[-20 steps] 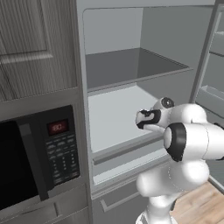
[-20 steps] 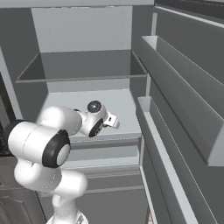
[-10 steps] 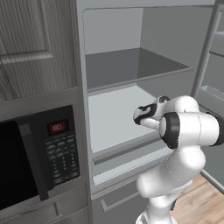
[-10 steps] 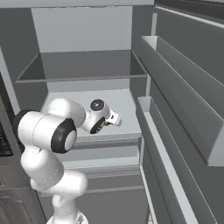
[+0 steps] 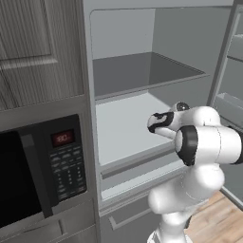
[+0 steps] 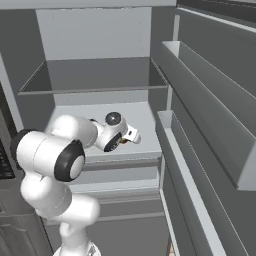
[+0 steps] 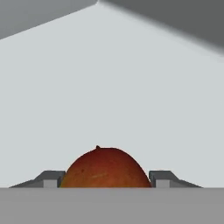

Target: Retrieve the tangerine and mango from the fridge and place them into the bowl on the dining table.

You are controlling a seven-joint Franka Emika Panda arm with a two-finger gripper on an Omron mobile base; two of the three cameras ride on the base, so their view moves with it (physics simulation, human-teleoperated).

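The mango (image 7: 106, 168) sits between my gripper's (image 7: 106, 178) two fingertips (image 7: 51, 178) on the fridge (image 6: 100, 112) shelf, seemingly gripped, so I judge lifting it out comes next.

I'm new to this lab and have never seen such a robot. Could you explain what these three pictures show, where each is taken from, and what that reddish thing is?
It is a white robot arm on a driving base, reaching into an open fridge in a simulated kitchen. Two pictures come from cameras on the base, behind the arm to its left and right; the left one also shows a black microwave beside the fridge. The third comes from a camera on the hand, looking along the gripper. There the mango, a reddish fruit, lies on the pale shelf between the two finger tips, which sit right against its sides. Whether they already grip it firmly, the pictures cannot settle.
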